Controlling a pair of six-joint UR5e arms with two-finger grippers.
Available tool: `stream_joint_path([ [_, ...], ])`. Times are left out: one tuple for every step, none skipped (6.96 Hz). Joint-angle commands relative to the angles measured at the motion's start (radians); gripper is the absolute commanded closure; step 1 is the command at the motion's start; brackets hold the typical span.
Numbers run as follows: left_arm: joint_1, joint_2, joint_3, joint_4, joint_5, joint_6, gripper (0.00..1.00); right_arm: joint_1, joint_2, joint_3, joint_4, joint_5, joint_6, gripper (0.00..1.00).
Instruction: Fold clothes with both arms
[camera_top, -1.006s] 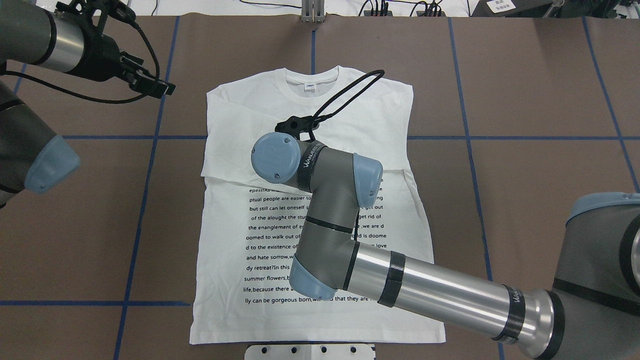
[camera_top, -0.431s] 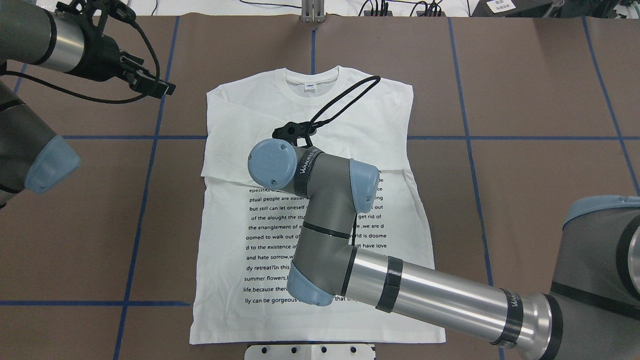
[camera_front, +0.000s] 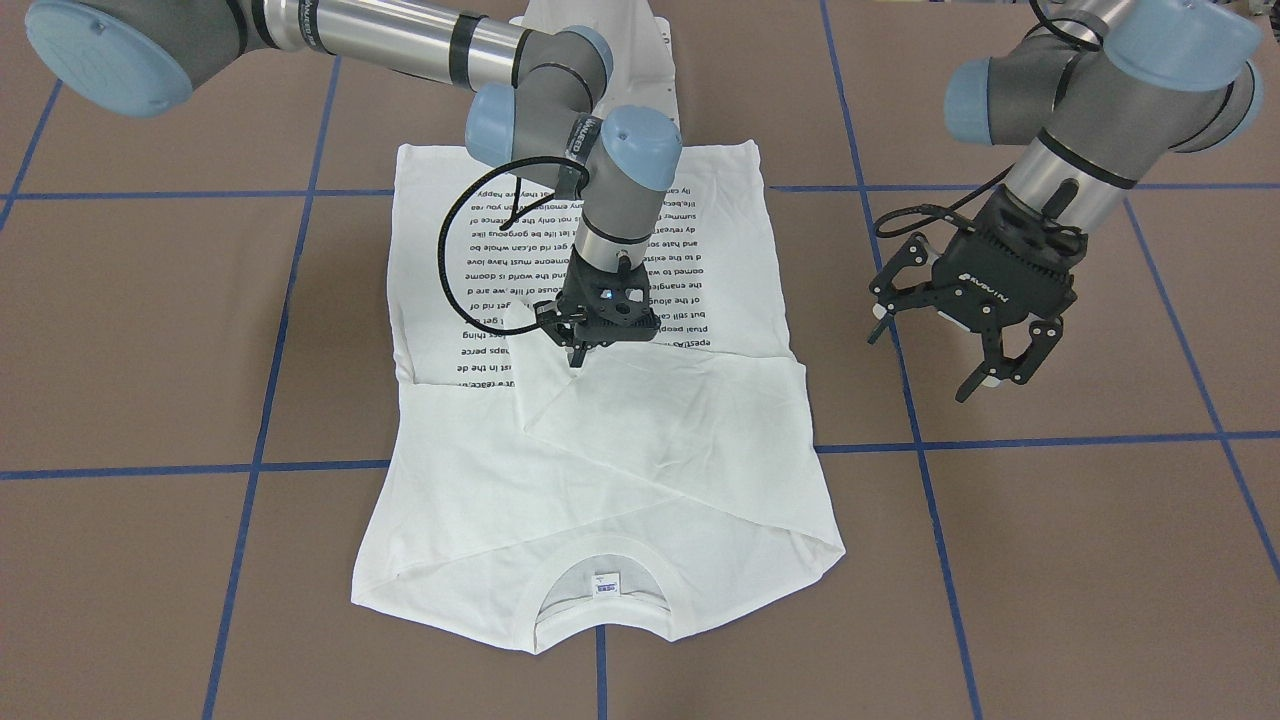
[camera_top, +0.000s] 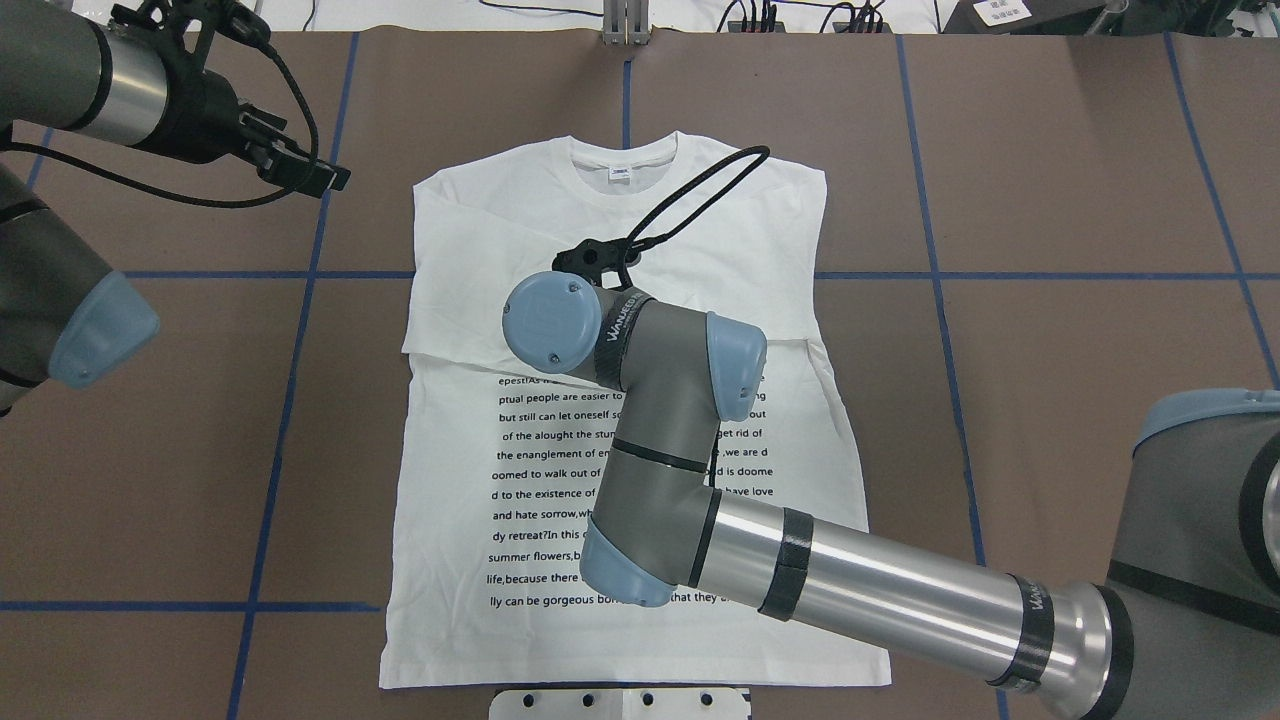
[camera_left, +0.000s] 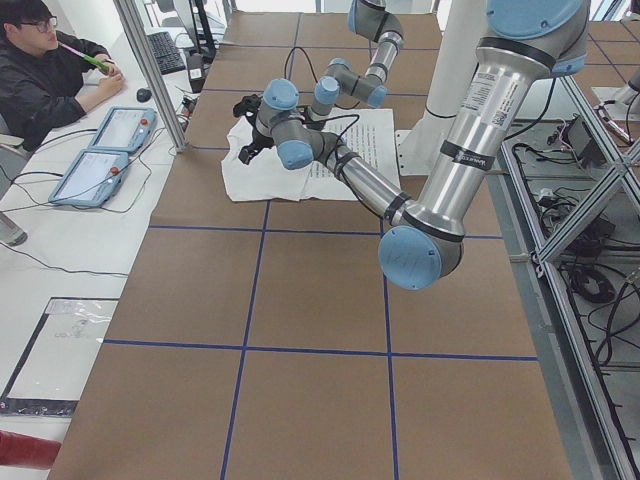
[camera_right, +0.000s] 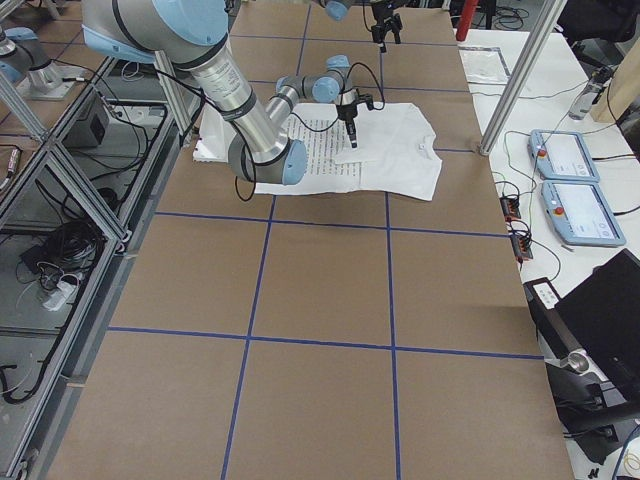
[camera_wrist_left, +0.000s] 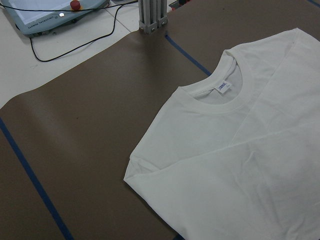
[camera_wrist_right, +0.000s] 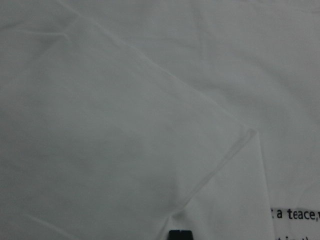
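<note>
The white T-shirt (camera_top: 480, 230) lies flat on the brown table, neck label (camera_top: 620, 172) at the far end and black text toward the robot. Both sleeves are folded across the chest (camera_front: 680, 450). My right gripper (camera_front: 577, 358) points straight down at the shirt's middle, shut, its tip at the cuff edge of the folded sleeve (camera_wrist_right: 220, 165); in the overhead view the wrist hides it. The right wrist view shows one dark fingertip (camera_wrist_right: 180, 235) against the cloth. My left gripper (camera_front: 930, 350) hovers open above bare table beside the shirt's left shoulder (camera_wrist_left: 145, 165), holding nothing.
The white pedestal (camera_top: 620, 703) stands at the shirt's hem. Blue tape lines (camera_top: 290, 400) grid the table. An aluminium post (camera_wrist_left: 152, 15) and a control tablet (camera_wrist_left: 50, 15) sit beyond the far edge. A person (camera_left: 40, 80) sits at the side desk.
The right wrist shifted slightly left, then came back, and its cable loop swayed. The left arm and the shirt have not moved.
</note>
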Motion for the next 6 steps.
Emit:
stream_joint_path([
  [0.0, 0.0, 0.0, 0.0, 0.002, -0.006, 0.0, 0.017, -0.003, 0.032, -0.023, 0.006, -0.001, 1.0],
  [0.0, 0.002, 0.0, -0.002, 0.002, -0.004, 0.0, 0.019, -0.007, 0.046, 0.01, 0.006, 0.001, 1.0],
  [0.0, 0.002, 0.0, -0.002, 0.002, -0.004, 0.0, 0.027, -0.059, 0.11, 0.008, 0.007, -0.002, 1.0],
  [0.002, 0.0, 0.002, -0.002, 0.002, -0.007, 0.0, 0.04, -0.16, 0.203, 0.008, 0.009, -0.019, 1.0],
  [0.0, 0.0, 0.0, -0.002, 0.002, -0.009, 0.0, 0.045, -0.249, 0.292, 0.003, 0.009, -0.025, 1.0],
  [0.0, 0.002, 0.0, -0.002, 0.003, -0.009, 0.0, 0.059, -0.278, 0.325, -0.001, 0.012, -0.037, 1.0],
])
